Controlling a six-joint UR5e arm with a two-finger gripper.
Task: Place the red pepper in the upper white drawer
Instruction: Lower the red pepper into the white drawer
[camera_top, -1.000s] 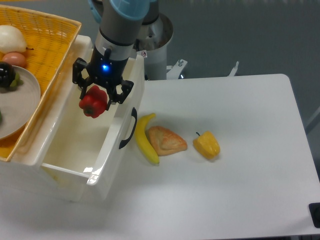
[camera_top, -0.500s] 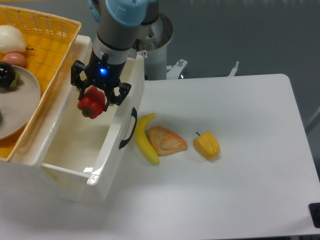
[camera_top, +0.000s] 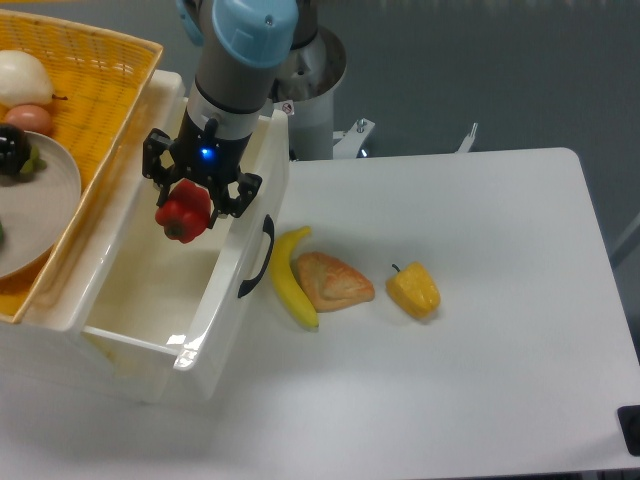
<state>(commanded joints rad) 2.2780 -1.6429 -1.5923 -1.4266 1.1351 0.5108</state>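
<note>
Red pepper (camera_top: 184, 213), small, glossy and lobed, is clamped in the black two-finger pincer (camera_top: 189, 205) and hangs above the open cavity of the deep white plastic drawer (camera_top: 150, 300) at the table's left edge, close to its black-handled front panel. Transport appears complete; lowering and release are outstanding, the pepper not yet resting inside. Yellow pepper (camera_top: 413, 289), banana (camera_top: 291, 280) and a tan pastry (camera_top: 332, 280) lie on the white table (camera_top: 480, 380), near its centre.
</note>
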